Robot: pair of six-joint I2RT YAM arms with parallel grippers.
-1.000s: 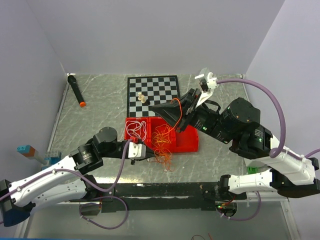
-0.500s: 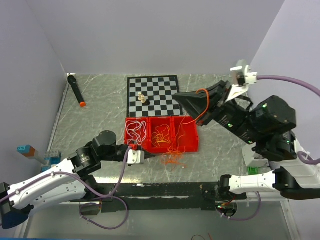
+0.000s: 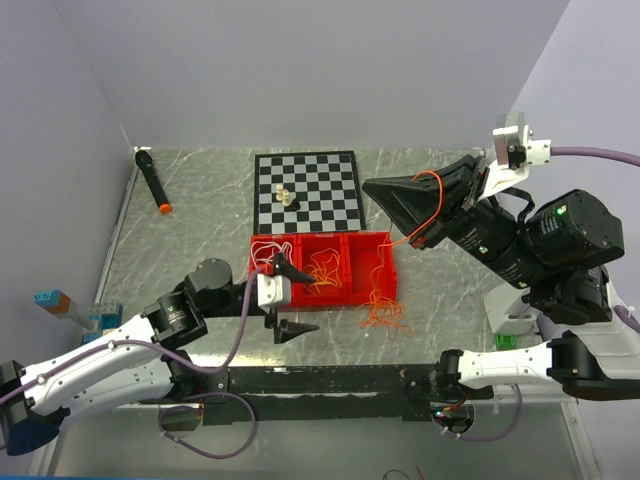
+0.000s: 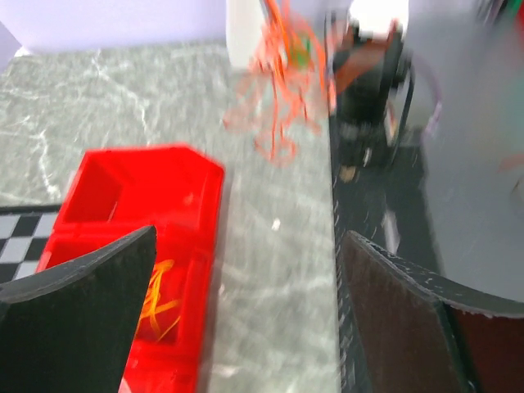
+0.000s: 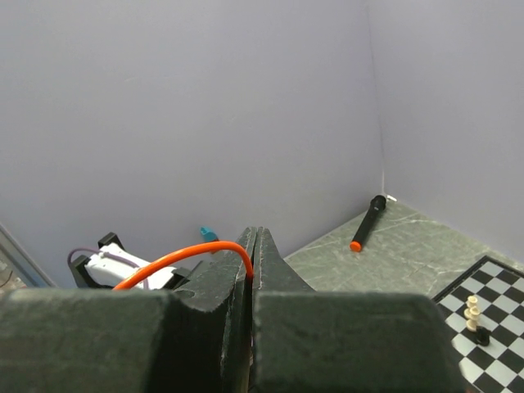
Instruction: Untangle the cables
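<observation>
A red-orange cable [image 3: 437, 190] loops out of my right gripper [image 3: 400, 200], which is shut on it and raised above the table's right side; the pinch shows in the right wrist view [image 5: 252, 246]. The cable runs down to a red-orange tangle [image 3: 385, 315] hanging in the air by the red tray's [image 3: 355, 297] front right corner. White cables [image 3: 266, 250] lie in the tray's left compartment, yellow-orange ones [image 3: 320, 270] in the middle. My left gripper [image 3: 288, 300] stands open at the tray's front left, nothing between its fingers [image 4: 82, 282]. The left wrist view is blurred, with the tangle [image 4: 274, 106] ahead.
A chessboard [image 3: 320, 170] with three small pieces [image 3: 283, 195] lies behind the tray. A black marker with an orange tip [image 3: 152, 180] rests at the far left. Coloured blocks [image 3: 55, 300] sit past the left edge. A black strip [image 3: 330, 380] runs along the near edge.
My left gripper went from shut at the tray's front edge to open. The right arm rose and swung right with the red-orange cable, carrying the tangle rightward.
</observation>
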